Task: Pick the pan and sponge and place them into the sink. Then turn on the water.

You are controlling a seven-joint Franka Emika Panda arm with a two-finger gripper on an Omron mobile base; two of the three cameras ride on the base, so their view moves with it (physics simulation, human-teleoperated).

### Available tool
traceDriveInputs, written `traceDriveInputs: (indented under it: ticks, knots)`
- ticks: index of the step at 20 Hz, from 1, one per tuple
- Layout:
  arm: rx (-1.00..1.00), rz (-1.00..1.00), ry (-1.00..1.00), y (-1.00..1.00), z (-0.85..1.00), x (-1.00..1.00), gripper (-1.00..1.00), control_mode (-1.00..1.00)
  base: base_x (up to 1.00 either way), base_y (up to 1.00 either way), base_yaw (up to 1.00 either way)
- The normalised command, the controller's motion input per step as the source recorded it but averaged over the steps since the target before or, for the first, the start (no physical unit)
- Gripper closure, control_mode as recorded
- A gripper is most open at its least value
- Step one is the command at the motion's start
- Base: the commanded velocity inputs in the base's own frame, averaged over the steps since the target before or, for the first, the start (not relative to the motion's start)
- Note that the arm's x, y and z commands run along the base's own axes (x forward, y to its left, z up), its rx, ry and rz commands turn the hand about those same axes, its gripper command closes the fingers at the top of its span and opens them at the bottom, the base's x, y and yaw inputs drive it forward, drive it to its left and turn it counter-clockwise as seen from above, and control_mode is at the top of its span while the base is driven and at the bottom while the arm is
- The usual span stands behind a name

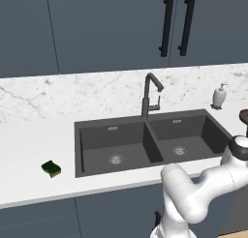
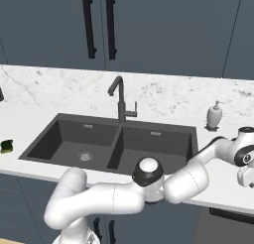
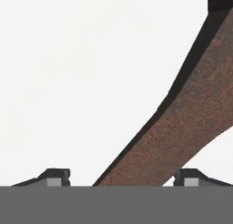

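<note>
Left base view: the sponge [image 1: 51,169] lies on the white tabletop [image 1: 29,150] left of the sink [image 1: 150,140]; the pan [image 1: 243,116] peeks in at the far right edge.

Right base view: the arm reaches right past the sink [image 2: 114,141], near the soap dispenser [image 2: 214,115].

Hand view: the hand [image 3: 122,178] straddles the pan's reddish-brown handle [image 3: 182,127], fingers either side, not visibly clamped.

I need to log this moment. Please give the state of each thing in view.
Pan: on the counter, its handle between the open jaws, not gripped yet.
Sponge: on the counter left of the sink, untouched.
Sink: both basins hold nothing.
Faucet: no water running.
Gripper: open.
</note>
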Motion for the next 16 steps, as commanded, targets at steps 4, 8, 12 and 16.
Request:
traceDriveInputs:
  ticks: [4, 8, 12, 16]
  knots:
    - [0.14, 0.0, 0.12, 0.0, -0.33, 0.0, -1.0, -1.0, 0.0, 0.0, 0.0]
    - [0.1, 0.0, 0.23, 0.0, -0.45, 0.0, -1.0, -1.0, 0.0, 0.0, 0.0]
    - [0.13, 0.0, 0.22, 0.04, -0.64, 0.0, 1.0, -1.0, 0.0, 0.0, 0.0]
    - [0.19, 0.0, 0.13, 0.01, -0.49, -0.06, 1.0, -1.0, 0.0, 0.0, 0.0]
